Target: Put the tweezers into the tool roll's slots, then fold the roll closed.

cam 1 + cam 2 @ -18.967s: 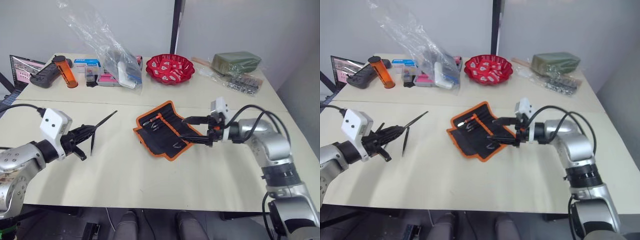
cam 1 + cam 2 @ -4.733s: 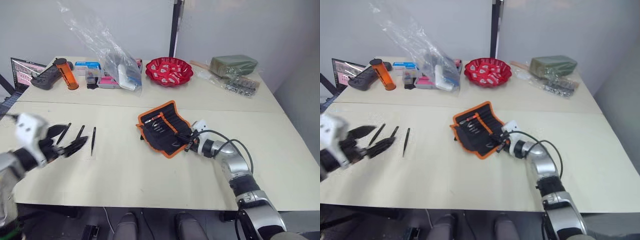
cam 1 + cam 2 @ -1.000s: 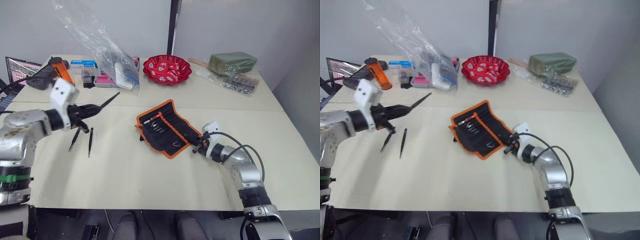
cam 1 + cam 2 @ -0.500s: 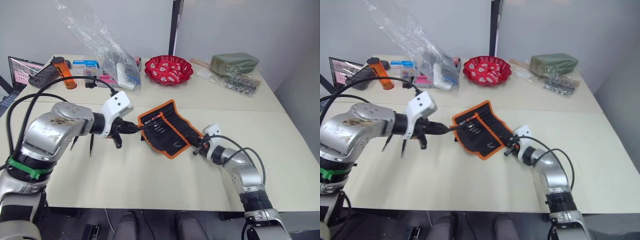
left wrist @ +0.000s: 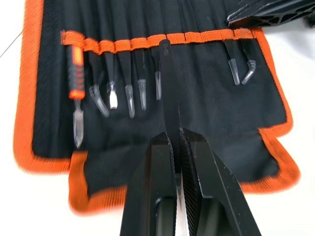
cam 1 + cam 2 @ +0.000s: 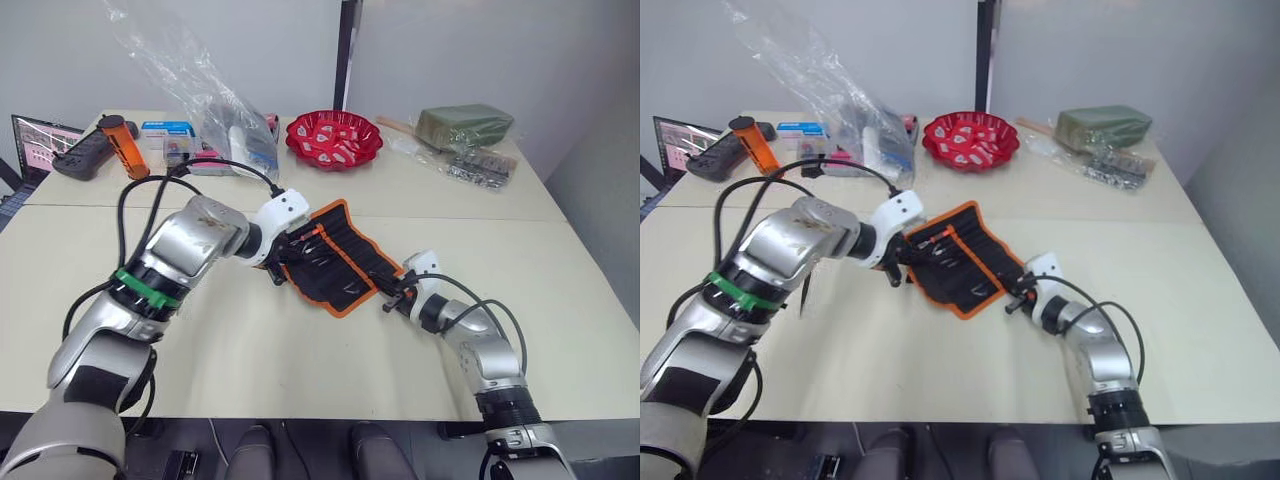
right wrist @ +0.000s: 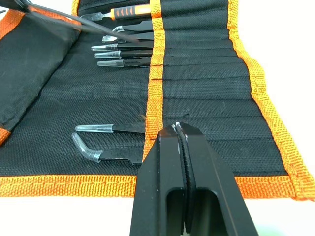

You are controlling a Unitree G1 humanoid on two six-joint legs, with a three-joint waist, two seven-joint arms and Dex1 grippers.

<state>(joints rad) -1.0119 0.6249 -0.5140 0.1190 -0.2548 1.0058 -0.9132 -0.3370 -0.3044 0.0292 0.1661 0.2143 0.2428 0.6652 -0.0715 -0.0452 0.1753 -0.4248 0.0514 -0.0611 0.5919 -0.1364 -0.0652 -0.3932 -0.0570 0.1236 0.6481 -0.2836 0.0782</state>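
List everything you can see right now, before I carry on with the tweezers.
tool roll: one, black with orange binding, open flat mid-table
capped tools: about seven, black with clear tips, in the roll's slots
orange-handled tool: one, in an end slot
held tweezers: one, black, tip at the orange stripe
loose tweezers: one seen, black, on the table beside the left arm
red bowl: one, far side
plastic bag: one, clear, far left
orange bottle: one, far left
green packet: one, far right
table: one, cream
left gripper: shut on the held tweezers
right gripper: shut, tips over the roll
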